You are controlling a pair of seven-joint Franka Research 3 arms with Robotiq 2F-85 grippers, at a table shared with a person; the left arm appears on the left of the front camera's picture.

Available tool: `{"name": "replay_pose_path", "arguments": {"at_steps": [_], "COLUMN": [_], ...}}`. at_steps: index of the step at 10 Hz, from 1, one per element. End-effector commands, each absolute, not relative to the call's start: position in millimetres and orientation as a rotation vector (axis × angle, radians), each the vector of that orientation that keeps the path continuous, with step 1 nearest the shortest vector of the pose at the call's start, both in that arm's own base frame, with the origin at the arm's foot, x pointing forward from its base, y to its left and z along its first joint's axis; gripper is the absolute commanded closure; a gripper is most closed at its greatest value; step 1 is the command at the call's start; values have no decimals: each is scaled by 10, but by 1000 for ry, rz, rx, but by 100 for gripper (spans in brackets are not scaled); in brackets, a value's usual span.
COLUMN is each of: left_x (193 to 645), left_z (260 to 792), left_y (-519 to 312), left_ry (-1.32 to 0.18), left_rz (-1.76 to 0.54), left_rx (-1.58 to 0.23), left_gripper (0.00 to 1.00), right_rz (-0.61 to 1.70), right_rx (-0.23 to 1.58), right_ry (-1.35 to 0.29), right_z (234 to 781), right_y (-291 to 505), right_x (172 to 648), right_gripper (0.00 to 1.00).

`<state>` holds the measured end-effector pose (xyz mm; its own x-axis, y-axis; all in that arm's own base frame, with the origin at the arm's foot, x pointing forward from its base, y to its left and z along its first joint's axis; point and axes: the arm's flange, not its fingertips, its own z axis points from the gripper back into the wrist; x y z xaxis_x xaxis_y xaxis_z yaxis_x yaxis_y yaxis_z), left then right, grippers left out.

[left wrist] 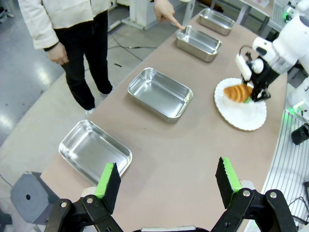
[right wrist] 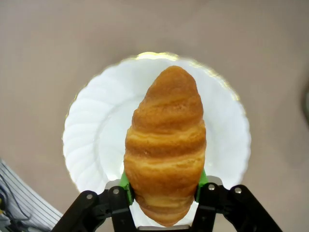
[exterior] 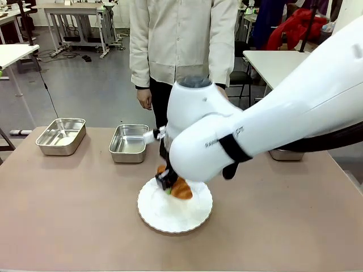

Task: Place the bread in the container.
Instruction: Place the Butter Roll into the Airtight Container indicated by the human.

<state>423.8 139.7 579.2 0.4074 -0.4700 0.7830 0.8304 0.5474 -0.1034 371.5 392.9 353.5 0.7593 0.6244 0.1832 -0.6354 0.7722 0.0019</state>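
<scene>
— Bread (right wrist: 165,150)? Where?
— Pinched near 1 end by the right claw (right wrist: 164,189), green pads tight on both sides. Just over the round white plate (right wrist: 87,140), close to the robot's side of the table (exterior: 68,215). Touching the plate or lifted, hard to tell.
— And the left claw (left wrist: 167,181)?
— Up high over 1 end of the table, pads wide apart.
— Past the plate?
— 4 shiny steel trays (left wrist: 94,150) in a row along the far edge.
— Farther still?
— Person in a pale jacket (exterior: 181,39) standing at the far side. 1 hand (left wrist: 166,10) pointing a finger at the rim of the 3rd tray (left wrist: 199,42) from the left claw, other hand (left wrist: 59,53) hanging by the leg.
</scene>
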Motion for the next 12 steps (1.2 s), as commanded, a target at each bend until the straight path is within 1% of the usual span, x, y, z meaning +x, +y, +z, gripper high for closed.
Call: {"name": "replay_pose_path", "arguments": {"at_steps": [1, 3, 5, 7, 9, 12], "left_x": [4230, 4230, 4230, 4230, 4230, 4230], "left_z": [5803, 5803, 5803, 5803, 5803, 5803], "left_y": [1393, 1393, 1393, 1393, 1393, 1393], "left_ry": [-786, -786, -786, -786, -786, -786], "left_rz": [-875, -875, -875, -875, -875, -875], "left_rx": [-541, -541, -541, -541, -541, -541], "left_gripper": [0, 0, 0, 0, 0, 0], "right_rz": [543, 395, 260, 159, 114, 58], "right_rx": [38, 16, 7, 0, -10, -56], "right_ry": [-223, -251, -258, -253, -260, -247], "right_z": [3987, 4280, 4362, 4258, 4101, 3912], "right_y": [3776, 3556, 3328, 3145, 2979, 2799], "right_x": [3924, 4314, 4737, 5147, 5467, 5792], "right_gripper": [44, 44, 44, 44, 44, 44]}}
